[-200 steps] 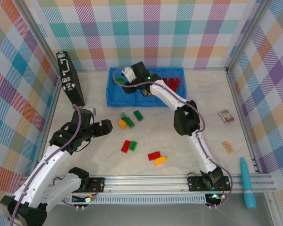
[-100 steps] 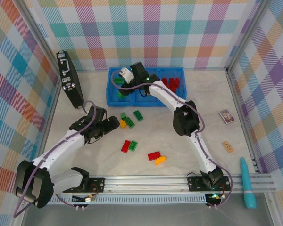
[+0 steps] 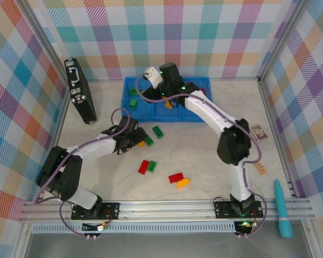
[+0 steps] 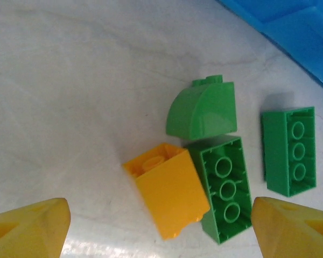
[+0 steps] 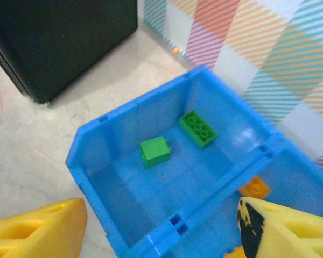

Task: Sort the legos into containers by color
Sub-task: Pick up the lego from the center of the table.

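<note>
The containers (image 3: 167, 116) are one long blue tray at the back of the table. Two green legos (image 5: 155, 150) (image 5: 197, 128) lie in its left compartment (image 5: 124, 183), and an orange one (image 5: 254, 187) lies in the neighbouring one. My right gripper (image 5: 161, 231) (image 3: 151, 91) hangs open above that left compartment, holding nothing. My left gripper (image 4: 159, 226) (image 3: 135, 138) is open low over the table, straddling a yellow lego (image 4: 167, 196) and an oblong green one (image 4: 223, 188) that touch. A curved green lego (image 4: 202, 110) and another green oblong (image 4: 289, 150) lie just beyond.
More loose legos lie nearer the arms: a red (image 3: 144, 167) and green (image 3: 152, 166) pair, and a red (image 3: 175, 177) with a yellow (image 3: 183, 183). A black case (image 3: 79, 91) leans at the left wall. A card (image 3: 258, 133) and a teal tool (image 3: 282, 209) sit at the right.
My right gripper opened over the left compartment, where a second green lego now lies, and then rose. My left arm reached forward to the yellow and green cluster.
</note>
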Controlling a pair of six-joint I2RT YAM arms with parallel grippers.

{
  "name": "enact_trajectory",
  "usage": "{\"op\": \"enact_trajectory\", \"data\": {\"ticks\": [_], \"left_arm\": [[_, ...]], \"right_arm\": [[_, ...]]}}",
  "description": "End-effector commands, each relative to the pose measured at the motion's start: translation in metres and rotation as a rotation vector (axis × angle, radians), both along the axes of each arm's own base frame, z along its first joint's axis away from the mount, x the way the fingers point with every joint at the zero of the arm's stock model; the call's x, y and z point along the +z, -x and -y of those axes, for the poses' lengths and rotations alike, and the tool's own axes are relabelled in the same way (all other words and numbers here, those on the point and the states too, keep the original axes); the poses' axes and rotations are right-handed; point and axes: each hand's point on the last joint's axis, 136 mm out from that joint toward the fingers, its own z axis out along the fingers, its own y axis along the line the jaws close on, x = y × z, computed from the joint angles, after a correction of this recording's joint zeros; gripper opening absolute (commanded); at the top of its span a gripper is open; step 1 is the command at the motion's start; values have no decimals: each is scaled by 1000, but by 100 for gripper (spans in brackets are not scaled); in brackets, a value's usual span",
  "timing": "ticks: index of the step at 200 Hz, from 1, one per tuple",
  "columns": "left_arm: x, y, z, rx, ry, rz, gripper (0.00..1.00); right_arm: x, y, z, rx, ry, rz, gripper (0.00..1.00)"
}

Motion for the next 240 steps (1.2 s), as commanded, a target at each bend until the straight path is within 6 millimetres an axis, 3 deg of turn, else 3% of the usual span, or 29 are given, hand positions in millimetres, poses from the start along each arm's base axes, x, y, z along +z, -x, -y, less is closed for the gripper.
{"op": "enact_trajectory", "data": {"ticks": [1, 36, 58, 100, 144, 167, 199, 240], "left_arm": [[-3, -14, 4, 40, -7, 15, 87], [-20, -12, -4, 81, -44, -14, 86], [-26, -8, -8, 98, -53, -27, 85], [-36, -2, -13, 107, -76, -47, 83], [-46, 2, -16, 106, -93, -69, 78], [-50, 5, -18, 110, -99, -82, 72], [-51, 13, -19, 103, -95, -100, 61], [-51, 27, -16, 81, -76, -127, 40]], "right_arm": [[36, 1, 28, -83, -38, 99, 74], [37, 24, 70, -188, -74, 73, 75], [17, 40, 90, -242, -90, 26, 75], [-17, 51, 104, -280, -42, -54, 75], [-11, 53, 110, -300, -54, -24, 75], [-1, 55, 111, -313, -100, -19, 75], [-3, 53, 118, -341, -73, 0, 75], [-6, 47, 131, -388, -56, 8, 75]]}}
